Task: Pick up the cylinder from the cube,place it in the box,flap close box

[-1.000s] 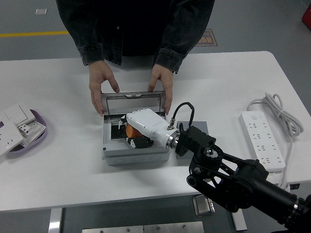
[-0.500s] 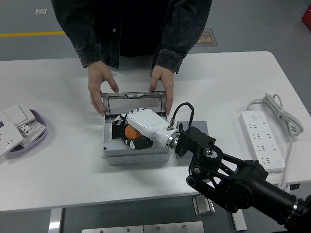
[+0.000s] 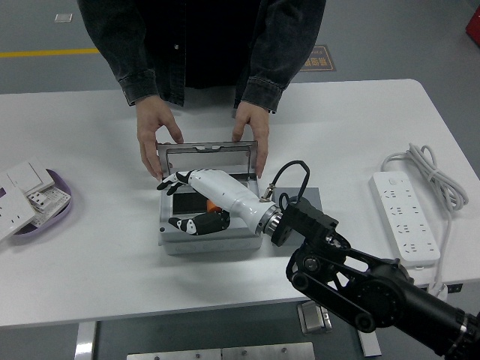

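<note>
Right robot hand (image 3: 196, 201), white with black fingertips, reaches from the near-right edge over the grey metal box (image 3: 210, 214) at table centre, fingers spread, gripping nothing. Orange cylinder (image 3: 212, 202) lies inside the box beneath it. Person's hands (image 3: 159, 139) hold the upright lid (image 3: 208, 149). No legible writing.

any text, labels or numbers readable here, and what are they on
Nothing can be read with confidence.
Floor sign behind the person: printed marks, too blurred to read.
Power strip: no legible print.
Wall switches on the purple tray: no legible print.
Grey box and the right hand over it: no visible text.
</note>
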Tool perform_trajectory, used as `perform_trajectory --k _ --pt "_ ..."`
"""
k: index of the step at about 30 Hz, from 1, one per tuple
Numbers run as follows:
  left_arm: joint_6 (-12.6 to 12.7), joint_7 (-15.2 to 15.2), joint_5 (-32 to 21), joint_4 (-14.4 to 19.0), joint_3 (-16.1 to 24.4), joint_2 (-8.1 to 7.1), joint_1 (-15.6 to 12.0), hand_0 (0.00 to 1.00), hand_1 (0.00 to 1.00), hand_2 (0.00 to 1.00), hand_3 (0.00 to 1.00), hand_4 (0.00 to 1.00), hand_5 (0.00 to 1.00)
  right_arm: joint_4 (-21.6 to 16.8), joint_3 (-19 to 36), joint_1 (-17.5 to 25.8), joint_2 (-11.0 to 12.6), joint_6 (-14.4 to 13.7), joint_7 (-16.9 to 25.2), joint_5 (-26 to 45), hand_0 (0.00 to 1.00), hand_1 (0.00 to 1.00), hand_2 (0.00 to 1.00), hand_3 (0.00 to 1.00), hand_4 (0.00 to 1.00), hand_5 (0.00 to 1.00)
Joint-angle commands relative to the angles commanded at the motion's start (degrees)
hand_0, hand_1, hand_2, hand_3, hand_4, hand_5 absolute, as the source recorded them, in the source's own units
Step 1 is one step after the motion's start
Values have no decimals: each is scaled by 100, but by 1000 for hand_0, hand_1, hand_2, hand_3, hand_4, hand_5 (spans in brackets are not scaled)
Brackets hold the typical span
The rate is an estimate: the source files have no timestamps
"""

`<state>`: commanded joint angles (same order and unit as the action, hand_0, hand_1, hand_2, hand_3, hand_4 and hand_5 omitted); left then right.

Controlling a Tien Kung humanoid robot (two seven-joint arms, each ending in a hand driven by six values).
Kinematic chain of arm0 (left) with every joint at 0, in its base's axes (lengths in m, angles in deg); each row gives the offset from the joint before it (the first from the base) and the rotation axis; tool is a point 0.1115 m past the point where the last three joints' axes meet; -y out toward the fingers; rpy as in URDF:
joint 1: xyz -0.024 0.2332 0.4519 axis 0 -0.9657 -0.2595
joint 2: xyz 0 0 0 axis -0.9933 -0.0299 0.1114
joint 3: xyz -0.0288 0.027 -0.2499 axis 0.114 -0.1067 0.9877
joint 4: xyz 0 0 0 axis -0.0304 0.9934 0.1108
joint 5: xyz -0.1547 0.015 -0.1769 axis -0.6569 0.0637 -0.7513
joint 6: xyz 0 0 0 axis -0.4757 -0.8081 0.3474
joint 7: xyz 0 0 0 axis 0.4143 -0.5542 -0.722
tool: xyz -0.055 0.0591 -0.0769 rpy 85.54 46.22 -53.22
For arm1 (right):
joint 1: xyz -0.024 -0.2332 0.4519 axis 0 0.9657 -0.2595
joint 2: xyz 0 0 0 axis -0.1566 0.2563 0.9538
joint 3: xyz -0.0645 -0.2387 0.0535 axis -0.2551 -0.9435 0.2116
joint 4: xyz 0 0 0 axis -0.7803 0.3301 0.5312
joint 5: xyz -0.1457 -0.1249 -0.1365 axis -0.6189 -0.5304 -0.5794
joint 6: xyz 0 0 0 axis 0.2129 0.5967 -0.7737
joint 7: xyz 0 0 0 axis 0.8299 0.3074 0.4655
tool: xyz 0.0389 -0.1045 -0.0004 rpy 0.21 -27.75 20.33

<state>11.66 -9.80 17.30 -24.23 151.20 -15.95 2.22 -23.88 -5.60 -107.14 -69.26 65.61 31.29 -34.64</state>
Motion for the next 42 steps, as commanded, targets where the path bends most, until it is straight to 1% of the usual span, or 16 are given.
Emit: perform_trajectory --k 2,5,6,8,10,12,13,15,17,18,22,24,27,31,41,42 --pt "-1 6 17 0 11 -1 -3 619 626 587 646 680 207 -252 66 -33 116 -56 40 359 817 682 686 785 742 173" --pt "-2 9 42 0 30 -11 5 619 626 587 646 680 207 -578 264 -225 329 -147 -24 844 817 682 686 785 742 173" --pt "-3 11 57 0 39 -17 11 619 626 588 645 681 204 -587 321 -309 393 -168 -54 979 792 667 673 764 744 202" --pt "-5 13 77 0 52 -26 22 619 626 588 645 681 204 -518 394 -448 480 -188 -99 1161 792 667 673 764 744 202" --pt "-8 16 100 0 65 -36 35 619 626 588 645 681 204 -354 453 -599 539 -180 -132 1264 792 667 673 764 744 202" --pt "-9 20 129 0 84 -42 46 619 626 588 645 681 204 -104 484 -769 565 -161 -122 1336 792 667 673 764 744 202" --pt "-9 22 127 0 82 -40 48 620 625 588 645 679 204 15 485 -842 568 -159 -104 1348 748 648 661 753 745 214" --pt "-8 28 128 0 80 -31 48 620 625 588 645 679 204 277 464 -971 571 -157 -64 1382 748 648 661 753 745 214" --pt "-8 36 133 0 83 -20 44 620 625 588 645 679 204 558 400 -1085 574 -152 -29 1424 748 648 661 753 745 214" --pt "-7 40 138 0 87 -16 42 620 626 587 644 678 203 699 352 -1131 576 -148 -13 1447 706 632 657 749 743 224" --pt "-5 44 159 0 96 -14 44 620 626 587 644 678 203 1177 156 -1218 582 -98 -7 1498 706 632 657 749 743 224" --pt "-5 43 160 0 95 -17 45 620 625 587 643 676 203 1281 76 -1216 590 -73 -14 1508 706 632 657 749 743 224" --pt "-7 41 163 0 93 -22 44 620 625 587 643 676 203 1311 -19 -1192 611 -42 -19 1506 704 625 651 748 749 225" --pt "-8 36 151 0 79 -14 33 619 625 587 642 675 202 1143 -95 -1122 686 -38 -60 1432 694 619 650 747 756 234" --pt "6 7 77 0 44 -4 -6 619 624 587 641 675 203 14 -338 -863 1109 -107 -268 889 679 601 648 746 761 243" --pt "7 4 70 0 40 -3 -7 619 624 587 641 674 203 -75 -366 -838 1139 -113 -288 847 661 592 645 745 757 258"
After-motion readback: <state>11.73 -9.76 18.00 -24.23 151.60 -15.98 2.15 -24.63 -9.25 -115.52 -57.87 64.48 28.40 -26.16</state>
